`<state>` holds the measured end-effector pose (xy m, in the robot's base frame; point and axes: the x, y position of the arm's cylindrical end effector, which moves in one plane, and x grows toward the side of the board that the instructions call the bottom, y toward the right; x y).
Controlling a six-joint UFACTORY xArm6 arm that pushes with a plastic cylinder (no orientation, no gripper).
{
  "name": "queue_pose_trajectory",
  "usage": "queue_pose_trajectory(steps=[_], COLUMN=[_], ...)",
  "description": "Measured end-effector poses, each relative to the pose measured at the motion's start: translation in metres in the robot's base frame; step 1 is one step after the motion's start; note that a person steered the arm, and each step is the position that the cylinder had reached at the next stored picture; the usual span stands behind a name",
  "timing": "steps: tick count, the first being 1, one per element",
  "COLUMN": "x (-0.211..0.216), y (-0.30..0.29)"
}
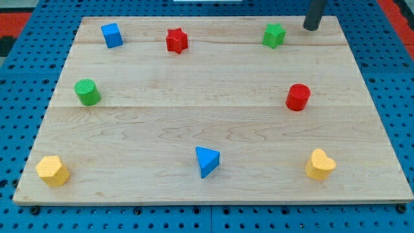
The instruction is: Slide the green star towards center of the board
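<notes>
The green star [273, 35] sits near the board's top edge, right of the middle. My tip [311, 28] is at the top right of the wooden board [207, 123], a short way to the right of the green star and slightly above it, not touching it.
A red star [176, 40] and a blue cube [111, 35] lie along the top. A green cylinder [87, 92] is at the left, a red cylinder [298, 97] at the right. A yellow block [52, 171], a blue triangle [207, 161] and a yellow heart [319, 164] lie along the bottom.
</notes>
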<state>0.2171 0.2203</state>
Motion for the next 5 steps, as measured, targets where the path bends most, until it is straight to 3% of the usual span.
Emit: queue_pose_trajectory(steps=[1, 2, 3, 4, 5], x=[-0.024, -0.023, 0.028, 0.044, 0.075], y=[-0.010, -0.071, -0.073, -0.047, -0.094])
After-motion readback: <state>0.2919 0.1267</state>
